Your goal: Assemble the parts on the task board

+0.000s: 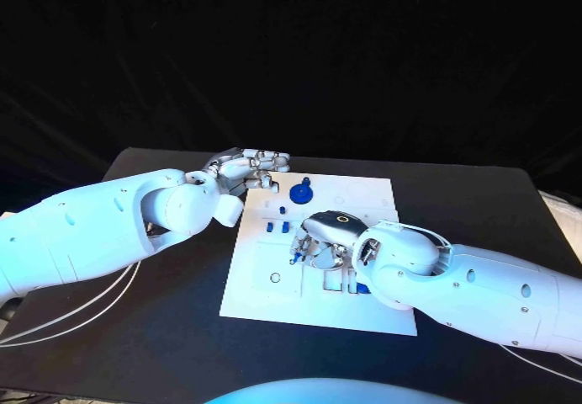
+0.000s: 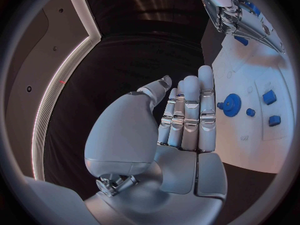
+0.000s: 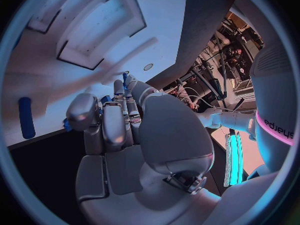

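Black table [image 1: 145,311], matte top, bearing one white rectangular task board [image 1: 273,299] at its middle, long side running away from the robot. Board contents, far end: one blue round toothed gear part [image 1: 301,194], lying flat near the far edge; the left wrist view shows the same gear [image 2: 232,105] with a small blue round peg [image 2: 250,112] and two small blue block parts [image 2: 269,97] beside it on the white surface. Board contents, middle: two short blue upright pegs [image 1: 277,226] standing side by side, just beside the right hand. Board contents, near end: one small round hole [image 1: 275,277] and shallow rectangular recesses, partly covered by the right forearm. Left hand [image 1: 249,171], silver, many-fingered: poised at the board's far left corner, over the black table and beside the gear, apart from it; the left wrist view shows its fingers [image 2: 190,110] straight and pressed close together, thumb alongside, holding nothing. Right hand [image 1: 325,240], silver: palm down over the board's middle, fingers curled in toward the surface; the right wrist view shows small blue pieces [image 3: 127,78] among its fingertips [image 3: 119,87], but whether they are gripped cannot be told. One long blue bar part [image 3: 25,117] lies on the board near its edge, partly under that hand's wrist.
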`<state>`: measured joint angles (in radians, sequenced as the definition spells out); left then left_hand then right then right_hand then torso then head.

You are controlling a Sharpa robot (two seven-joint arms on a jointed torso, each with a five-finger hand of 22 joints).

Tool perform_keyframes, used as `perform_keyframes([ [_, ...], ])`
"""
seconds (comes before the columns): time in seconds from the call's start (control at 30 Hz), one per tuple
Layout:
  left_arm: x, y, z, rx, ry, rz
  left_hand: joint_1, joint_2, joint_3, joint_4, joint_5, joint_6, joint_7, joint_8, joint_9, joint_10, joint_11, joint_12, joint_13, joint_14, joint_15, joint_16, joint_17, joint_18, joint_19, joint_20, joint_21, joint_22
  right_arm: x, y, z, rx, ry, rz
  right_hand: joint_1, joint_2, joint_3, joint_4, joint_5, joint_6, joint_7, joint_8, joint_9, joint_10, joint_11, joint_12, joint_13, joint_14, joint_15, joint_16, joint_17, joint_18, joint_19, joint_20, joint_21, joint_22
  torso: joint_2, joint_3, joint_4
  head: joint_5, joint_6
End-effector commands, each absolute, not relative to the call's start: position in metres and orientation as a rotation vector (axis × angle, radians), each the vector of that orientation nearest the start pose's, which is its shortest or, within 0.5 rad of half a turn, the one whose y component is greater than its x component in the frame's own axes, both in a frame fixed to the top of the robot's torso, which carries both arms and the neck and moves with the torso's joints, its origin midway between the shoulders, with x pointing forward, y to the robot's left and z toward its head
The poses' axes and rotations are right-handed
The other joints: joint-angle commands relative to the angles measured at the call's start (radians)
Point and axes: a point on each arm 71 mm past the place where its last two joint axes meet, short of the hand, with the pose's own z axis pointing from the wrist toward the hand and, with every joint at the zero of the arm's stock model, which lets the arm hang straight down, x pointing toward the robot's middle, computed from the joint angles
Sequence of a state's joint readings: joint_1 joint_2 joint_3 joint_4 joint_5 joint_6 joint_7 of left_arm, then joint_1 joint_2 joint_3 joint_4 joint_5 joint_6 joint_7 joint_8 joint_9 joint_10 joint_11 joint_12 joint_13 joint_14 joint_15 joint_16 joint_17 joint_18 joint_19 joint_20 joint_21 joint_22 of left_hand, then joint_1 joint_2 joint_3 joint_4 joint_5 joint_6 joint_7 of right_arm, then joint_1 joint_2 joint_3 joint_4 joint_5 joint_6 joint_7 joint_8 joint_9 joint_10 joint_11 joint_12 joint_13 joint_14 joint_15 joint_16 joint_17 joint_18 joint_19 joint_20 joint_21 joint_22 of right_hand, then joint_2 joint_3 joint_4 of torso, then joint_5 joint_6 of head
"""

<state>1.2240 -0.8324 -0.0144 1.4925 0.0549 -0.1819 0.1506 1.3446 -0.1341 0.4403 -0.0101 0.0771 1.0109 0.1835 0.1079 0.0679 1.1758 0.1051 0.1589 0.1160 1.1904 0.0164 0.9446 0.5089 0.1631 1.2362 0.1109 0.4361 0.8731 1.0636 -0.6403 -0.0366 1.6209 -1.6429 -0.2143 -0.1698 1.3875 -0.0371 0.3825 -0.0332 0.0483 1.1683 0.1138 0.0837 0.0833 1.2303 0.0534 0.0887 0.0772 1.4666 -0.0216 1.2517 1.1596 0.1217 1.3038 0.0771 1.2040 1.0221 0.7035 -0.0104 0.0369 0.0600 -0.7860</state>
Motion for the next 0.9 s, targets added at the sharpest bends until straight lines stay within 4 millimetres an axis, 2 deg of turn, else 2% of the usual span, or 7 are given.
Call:
perform_keyframes([
  [0.03, 0.498, 0.203, -0.174, -1.247, 1.636, -1.576, 0.005, 0.005, -0.007, -0.001, 0.002, -0.006, 0.001, 0.005, 0.000, -0.008, -0.001, 0.006, 0.001, -0.008, 0.001, -0.005, -0.001, 0.019, 0.000, 0.004, -0.003, -0.001, 0.416, -0.067, -0.235, -0.488, 1.775, 0.818, 0.008, 0.005, 0.006, 0.001, 0.002, 0.001, 0.009, -0.001, 0.001, 0.002, 0.006, -0.005, -0.001, 0.041, -0.001, 0.005, 0.000, -0.010, 0.004, 0.003, 0.004, -0.001, 0.000, 0.0010, -0.0013, 0.004, -0.003],
  [0.6, 0.497, 0.203, -0.175, -1.249, 1.650, -1.577, 0.002, 0.006, -0.012, 0.001, 0.001, -0.009, 0.002, 0.006, 0.000, -0.012, 0.000, 0.008, 0.001, -0.009, 0.003, -0.005, -0.003, 0.018, 0.001, 0.005, -0.005, -0.004, 0.416, -0.060, -0.239, -0.508, 1.778, 0.787, 0.006, 0.005, 0.007, 0.001, 0.002, -0.001, 0.010, -0.002, 0.001, 0.001, 0.007, -0.006, -0.002, 0.041, 0.000, 0.005, 0.000, -0.010, 0.004, 0.004, 0.004, -0.001, 0.000, 0.0007, -0.0014, 0.007, -0.006],
  [0.9, 0.497, 0.202, -0.175, -1.249, 1.658, -1.579, 0.001, 0.006, -0.014, 0.002, 0.001, -0.010, 0.002, 0.006, 0.000, -0.014, 0.000, 0.009, 0.000, -0.010, 0.003, -0.005, -0.004, 0.018, 0.001, 0.005, -0.007, -0.005, 0.414, -0.055, -0.240, -0.553, 1.769, 0.726, 0.001, 0.001, 0.006, 0.001, 0.001, -0.001, 0.011, -0.004, 0.001, 0.001, 0.008, -0.007, -0.003, 0.041, 0.001, 0.007, 0.001, -0.011, 0.004, 0.006, 0.005, 0.000, 0.000, 0.0009, -0.0007, 0.005, -0.006],
])
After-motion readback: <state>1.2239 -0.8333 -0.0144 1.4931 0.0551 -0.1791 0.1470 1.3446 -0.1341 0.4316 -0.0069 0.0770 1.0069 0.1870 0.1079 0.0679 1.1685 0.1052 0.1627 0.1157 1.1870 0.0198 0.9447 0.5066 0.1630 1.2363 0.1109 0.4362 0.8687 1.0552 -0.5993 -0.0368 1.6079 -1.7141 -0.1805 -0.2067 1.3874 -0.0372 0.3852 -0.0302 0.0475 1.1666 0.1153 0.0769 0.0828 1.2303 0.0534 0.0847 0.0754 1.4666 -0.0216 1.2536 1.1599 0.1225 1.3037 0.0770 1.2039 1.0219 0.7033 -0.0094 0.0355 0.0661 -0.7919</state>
